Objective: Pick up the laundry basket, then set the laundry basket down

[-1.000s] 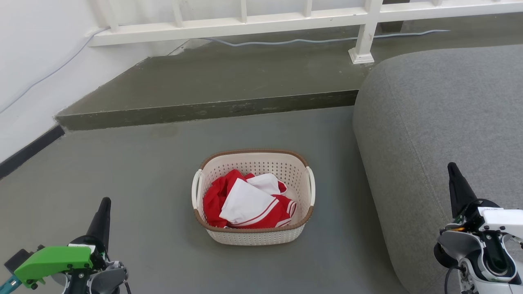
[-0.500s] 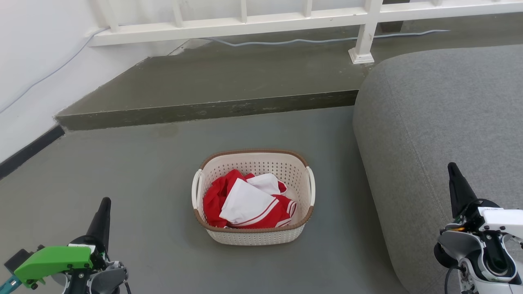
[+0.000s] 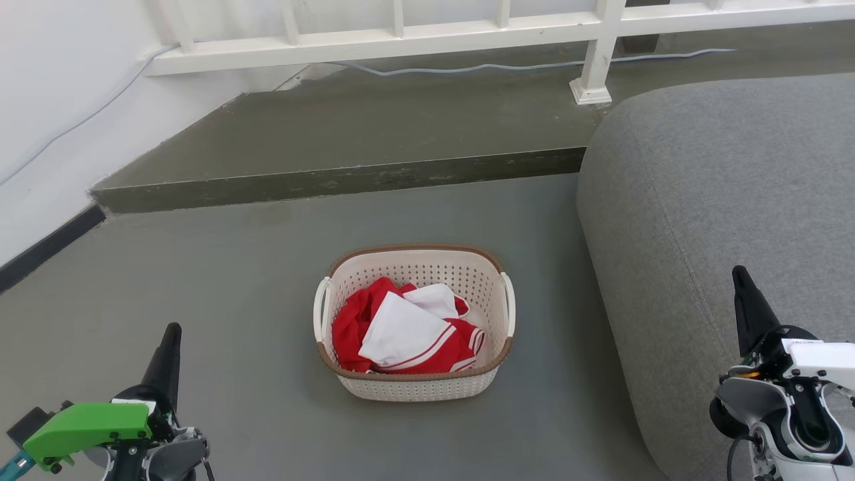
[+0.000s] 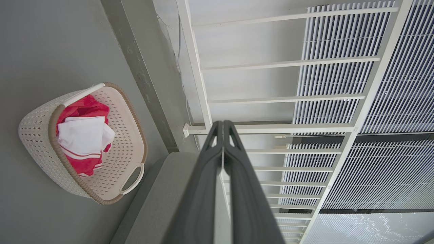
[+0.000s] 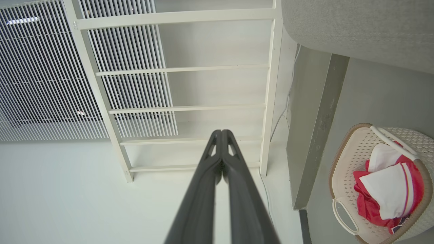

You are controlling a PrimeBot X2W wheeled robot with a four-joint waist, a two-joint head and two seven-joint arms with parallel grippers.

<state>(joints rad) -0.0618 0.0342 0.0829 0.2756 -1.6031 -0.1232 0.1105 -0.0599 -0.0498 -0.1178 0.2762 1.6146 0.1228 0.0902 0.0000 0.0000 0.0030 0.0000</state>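
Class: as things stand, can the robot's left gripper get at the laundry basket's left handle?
Probably yes: only bare floor lies between the shut left gripper and the left handle of the laundry basket, though it must open first.

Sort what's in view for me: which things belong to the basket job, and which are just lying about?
For the job:
- laundry basket, standing on the floor
- left gripper, shut, apart from the basket
- right gripper, shut, apart from the basket

Just there:
- red and white clothes, inside the basket
- grey sofa
- white railing
- cable on the raised step
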